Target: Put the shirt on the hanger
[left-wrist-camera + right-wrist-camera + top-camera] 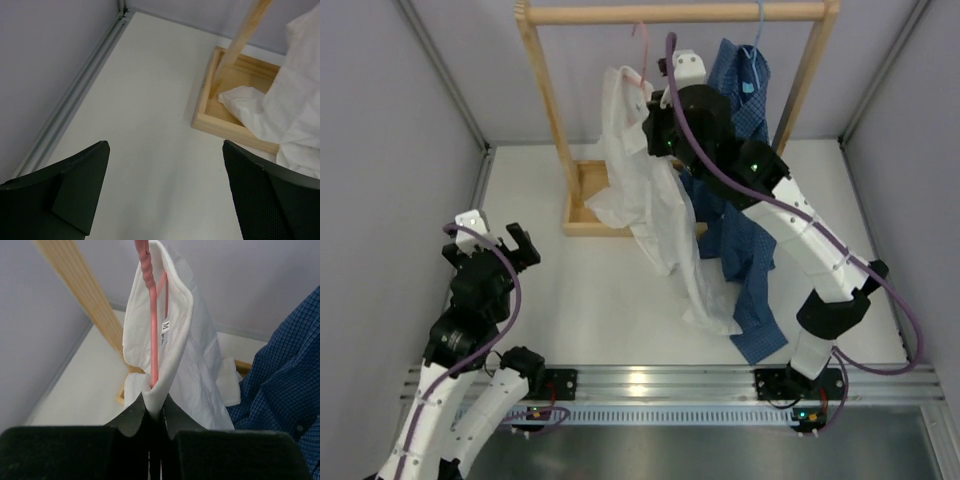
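The shirt (pixel 638 190), one of two, hangs at upper centre on the pink hanger (pixel 153 315), also one of two. The right gripper (pixel 155 410), raised high, is clamped on it. The left gripper (pixel 165 195), low at lower left, has its fingers apart.

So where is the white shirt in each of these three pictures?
Top external: centre, white shirt hanging from the wooden rack, left of the blue shirt.
Left wrist: shirt at right edge, draped into the rack's base.
Right wrist: shirt centre, collar pinched by right end effector, around pink hanger.
Shared landmark: the wooden rack.
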Available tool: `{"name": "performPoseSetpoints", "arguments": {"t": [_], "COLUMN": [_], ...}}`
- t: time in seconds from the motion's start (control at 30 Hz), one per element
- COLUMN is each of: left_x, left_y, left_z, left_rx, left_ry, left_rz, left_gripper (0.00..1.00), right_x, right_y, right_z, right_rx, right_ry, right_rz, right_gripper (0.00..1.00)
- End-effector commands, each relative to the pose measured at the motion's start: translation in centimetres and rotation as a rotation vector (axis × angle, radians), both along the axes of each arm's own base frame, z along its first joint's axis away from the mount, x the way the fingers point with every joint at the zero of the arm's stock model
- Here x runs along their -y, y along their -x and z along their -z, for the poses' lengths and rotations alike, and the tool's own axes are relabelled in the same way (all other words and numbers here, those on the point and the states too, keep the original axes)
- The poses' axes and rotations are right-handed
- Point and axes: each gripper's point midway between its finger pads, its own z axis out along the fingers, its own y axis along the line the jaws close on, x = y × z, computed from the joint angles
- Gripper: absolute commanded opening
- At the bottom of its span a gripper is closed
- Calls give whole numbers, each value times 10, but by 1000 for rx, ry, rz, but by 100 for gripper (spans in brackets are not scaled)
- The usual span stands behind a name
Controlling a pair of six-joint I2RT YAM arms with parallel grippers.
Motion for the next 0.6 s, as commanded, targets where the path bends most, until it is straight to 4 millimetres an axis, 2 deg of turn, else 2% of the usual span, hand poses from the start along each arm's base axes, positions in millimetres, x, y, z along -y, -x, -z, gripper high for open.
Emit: {"name": "performPoseSetpoints", "arguments": {"t": [0.0,0.1,0.33,0.57], "left_x": [-3,-20,-18,-12], "left_y": [-18,-23,-26,-29], "left_z": [12,18,24,30], "left_rx": [-31,-53,-67,-89], "left_ry": [23,54,71,72], "left_rz": [-7,-66,-40,-5], "left_gripper": [98,98,98,98], "right_x": [20,21,27,25], "right_y": [-16,-31,-51,-70], "right_z": [-32,-35,-52,-53], "right_rx": [12,37,117,162], "right_ry": [-117,-113,-124,-123], "right_rz": [57,70,126,161], "right_gripper": [0,0,0,0]}}
